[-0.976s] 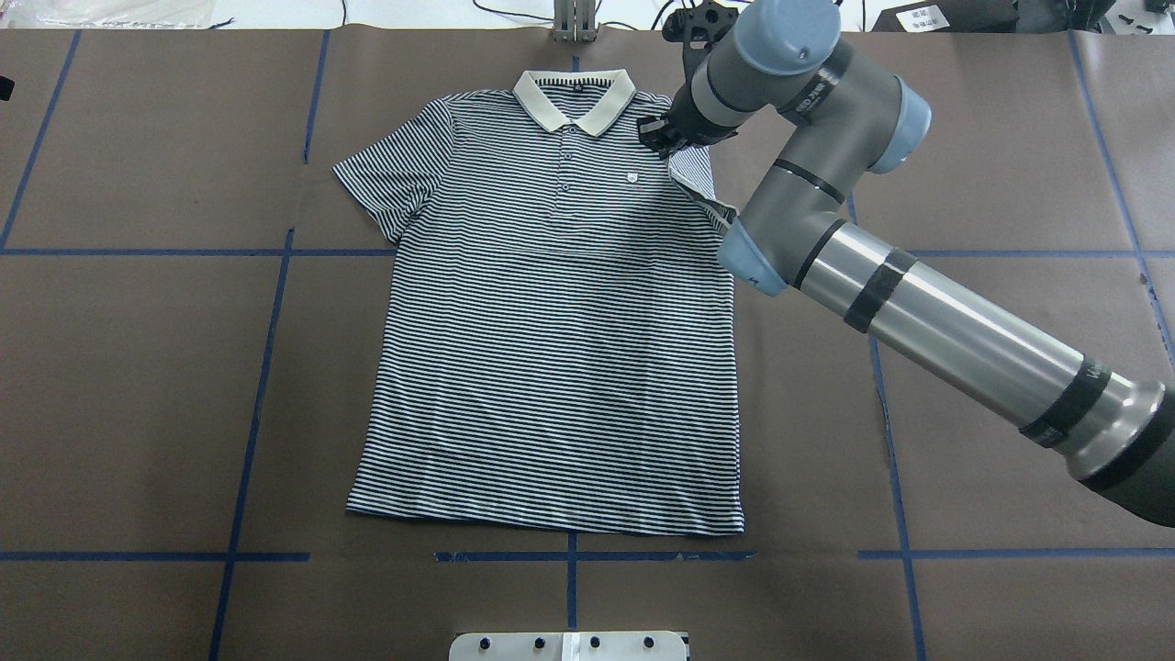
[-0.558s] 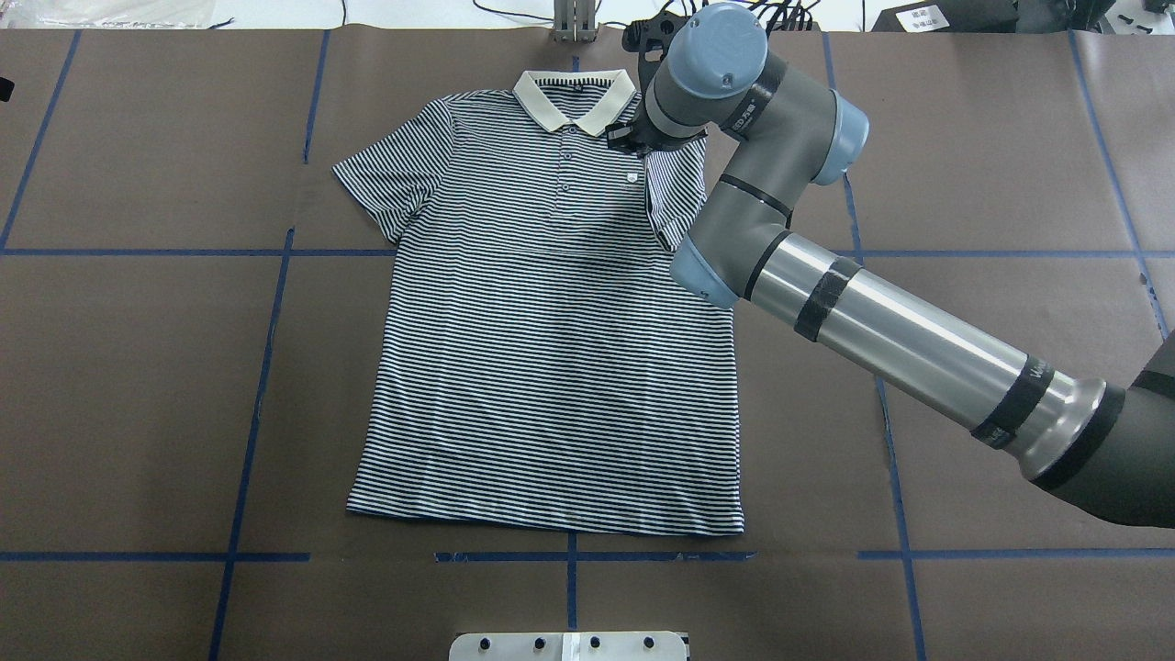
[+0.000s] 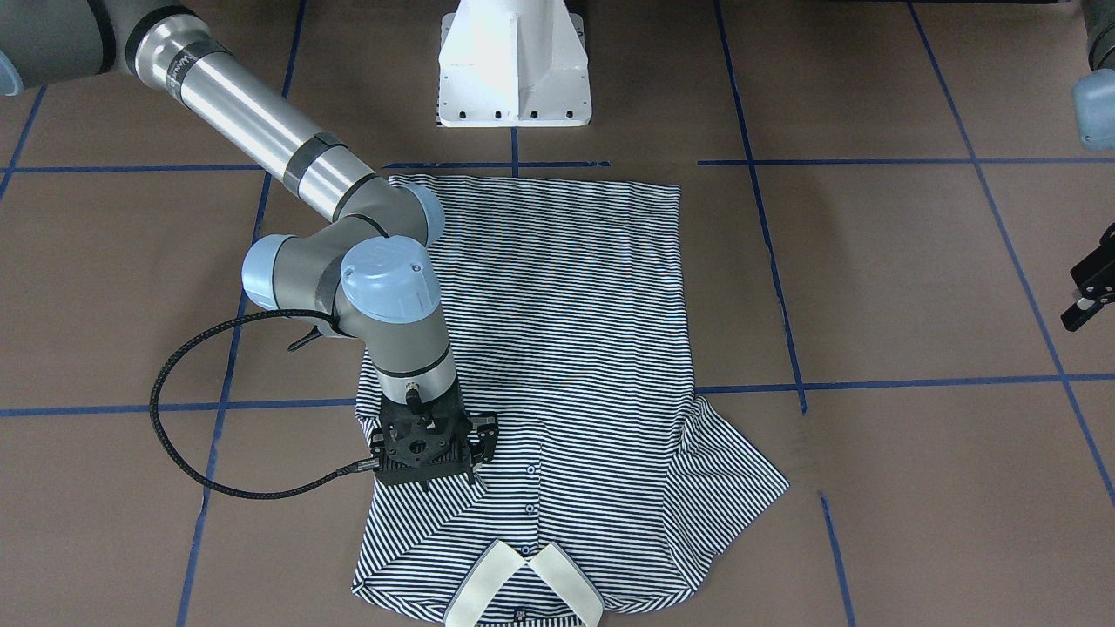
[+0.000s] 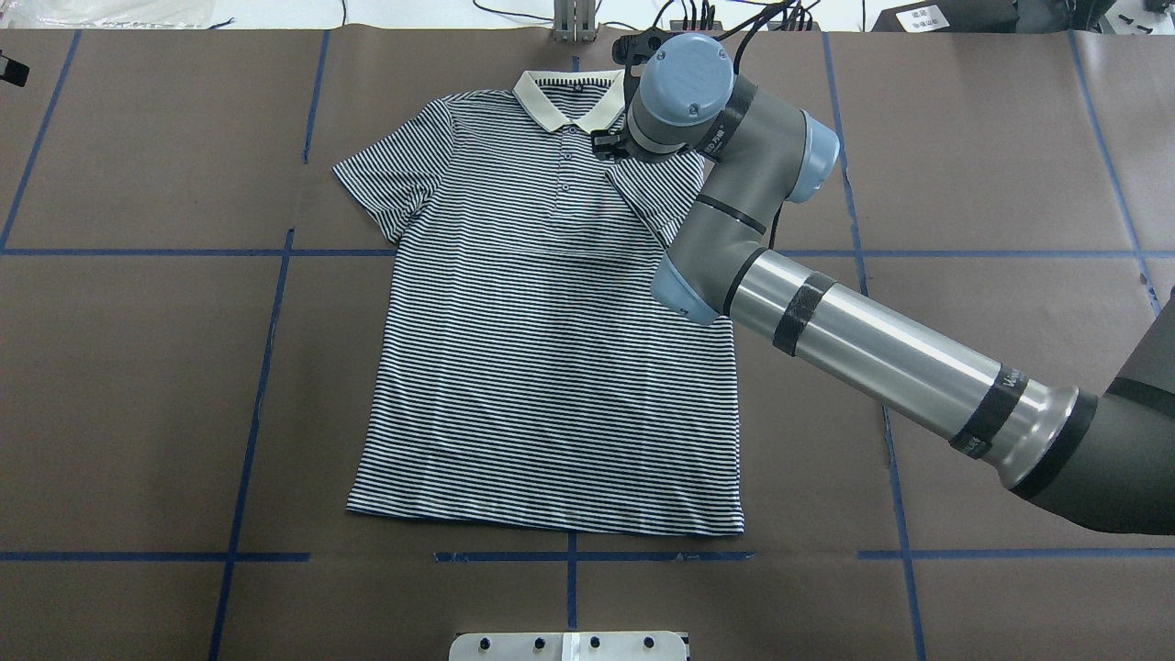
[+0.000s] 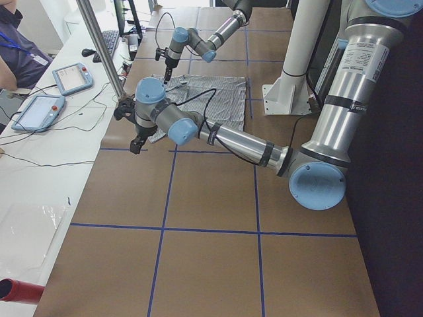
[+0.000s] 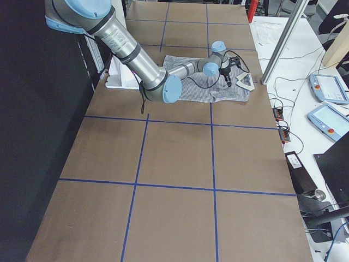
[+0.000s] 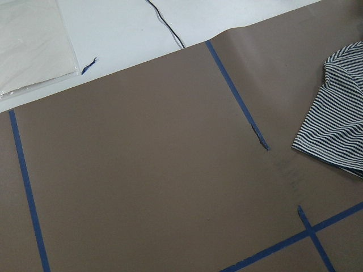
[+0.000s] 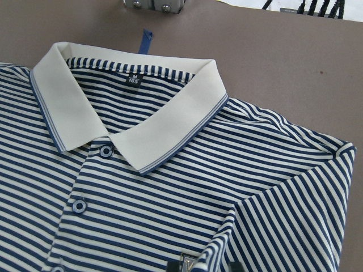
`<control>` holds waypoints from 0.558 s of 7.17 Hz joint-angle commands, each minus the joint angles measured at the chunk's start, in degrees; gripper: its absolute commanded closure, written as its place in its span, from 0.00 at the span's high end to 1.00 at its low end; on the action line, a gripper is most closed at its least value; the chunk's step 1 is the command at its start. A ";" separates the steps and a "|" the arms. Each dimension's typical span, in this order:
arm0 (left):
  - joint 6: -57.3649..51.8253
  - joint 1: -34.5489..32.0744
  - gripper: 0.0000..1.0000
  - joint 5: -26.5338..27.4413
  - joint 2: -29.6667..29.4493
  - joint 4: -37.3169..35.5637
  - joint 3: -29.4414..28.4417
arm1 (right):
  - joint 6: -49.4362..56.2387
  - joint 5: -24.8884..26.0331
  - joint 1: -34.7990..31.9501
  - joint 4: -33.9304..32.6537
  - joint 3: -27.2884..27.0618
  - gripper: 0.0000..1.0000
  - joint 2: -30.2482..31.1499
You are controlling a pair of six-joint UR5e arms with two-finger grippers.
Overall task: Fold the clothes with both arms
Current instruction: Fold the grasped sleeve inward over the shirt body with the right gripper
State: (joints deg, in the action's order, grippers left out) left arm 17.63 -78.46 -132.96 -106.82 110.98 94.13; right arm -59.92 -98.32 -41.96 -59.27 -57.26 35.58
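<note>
Brown paper covered the desk (image 4: 138, 386), and on it the striped polo shirt (image 4: 514, 367) lay flat, front up, hem nearest the robot. Further on, the right arm (image 4: 872, 358) crossed the shirt's edge. The right claw (image 4: 609, 147) was letting go of a sleeve (image 4: 656, 188) folded in over the chest, beside the white collar (image 4: 542, 99). The left claw (image 3: 1087, 298) hung well apart from the shirt; whether it was apart or together could not be told.
</note>
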 commanded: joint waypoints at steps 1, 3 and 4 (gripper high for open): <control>14.02 7.31 1.00 5.31 -3.82 2.55 -1.05 | -6.24 -2.12 -0.40 -0.49 -2.41 0.99 -0.07; 31.61 13.14 1.00 8.40 -7.87 10.00 -4.56 | -6.80 -15.77 -5.56 -10.45 -11.33 1.00 2.55; 35.25 15.95 1.00 15.55 -8.23 12.22 -5.79 | -4.09 -20.89 -8.20 -13.91 -16.43 1.00 5.53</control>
State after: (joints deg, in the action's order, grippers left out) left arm 46.26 -66.01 -123.56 -113.91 119.80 90.02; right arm -66.09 -112.09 -46.92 -67.91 -67.60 38.19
